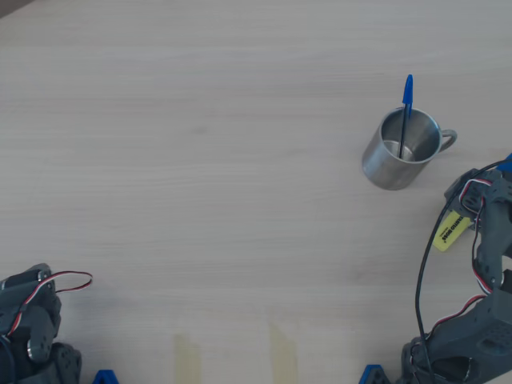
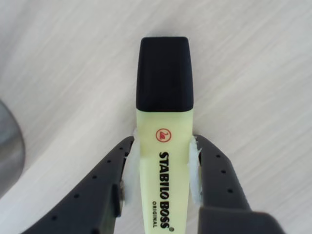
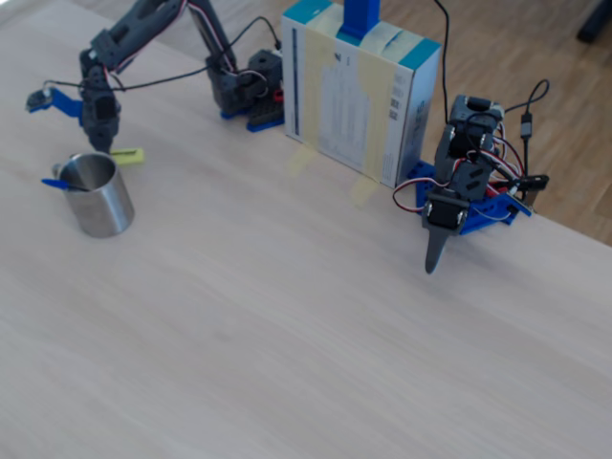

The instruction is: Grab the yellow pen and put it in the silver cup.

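Gripper (image 2: 161, 168) with both fingers (image 2: 214, 170) closed on the barrel of the yellow pen (image 2: 163, 136), near the silver cup (image 1: 400, 150) holding a blue pen (image 1: 406, 100).

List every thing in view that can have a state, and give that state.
gripper: shut on the yellow pen's barrel, low over the table.
yellow pen: capped, held between the fingers.
silver cup: upright on the table, holding the blue pen, no yellow pen inside.
blue pen: standing tilted in the cup, top sticking out above the rim.
second arm: folded, parked away from the cup.
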